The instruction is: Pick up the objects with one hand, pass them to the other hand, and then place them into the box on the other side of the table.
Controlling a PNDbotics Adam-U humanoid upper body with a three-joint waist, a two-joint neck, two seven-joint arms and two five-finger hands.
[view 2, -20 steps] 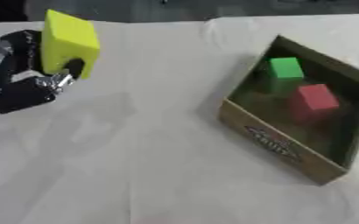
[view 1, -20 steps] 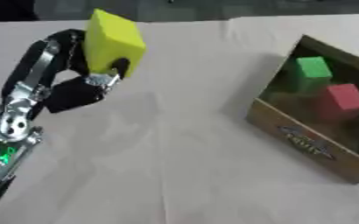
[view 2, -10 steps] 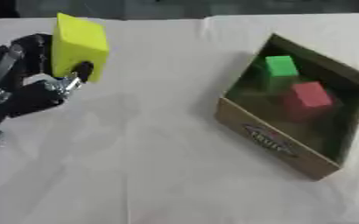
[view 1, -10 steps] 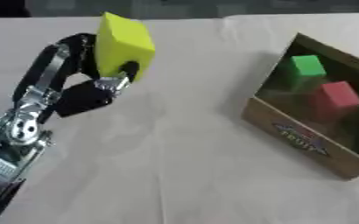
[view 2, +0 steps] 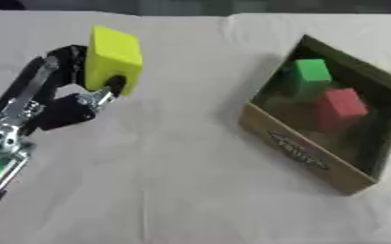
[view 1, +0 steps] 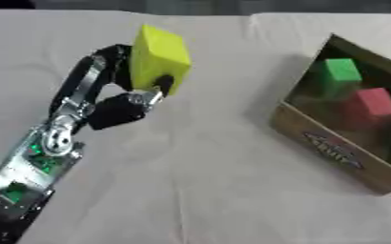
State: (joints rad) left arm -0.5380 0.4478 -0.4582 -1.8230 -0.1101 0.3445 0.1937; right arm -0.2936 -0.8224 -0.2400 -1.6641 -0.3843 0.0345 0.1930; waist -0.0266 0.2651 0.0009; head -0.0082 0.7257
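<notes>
A yellow block [view 1: 159, 58] hangs above the table, tilted, with my left hand [view 1: 119, 102] shut on it: the thumb and fingers pinch its lower sides. My left arm rises from the lower left corner. At the right stands an open cardboard box [view 1: 332, 147] holding a green block [view 1: 342, 70] and a red block [view 1: 370, 103]. My right hand shows in neither view.
A white cloth [view 1: 207, 181] covers the table, with a fold line running up the middle at the near side. The box's near wall carries a printed label [view 2: 297, 151].
My left hand has carried the yellow block rightward, closer to the box. The box and its blocks have stayed put.
</notes>
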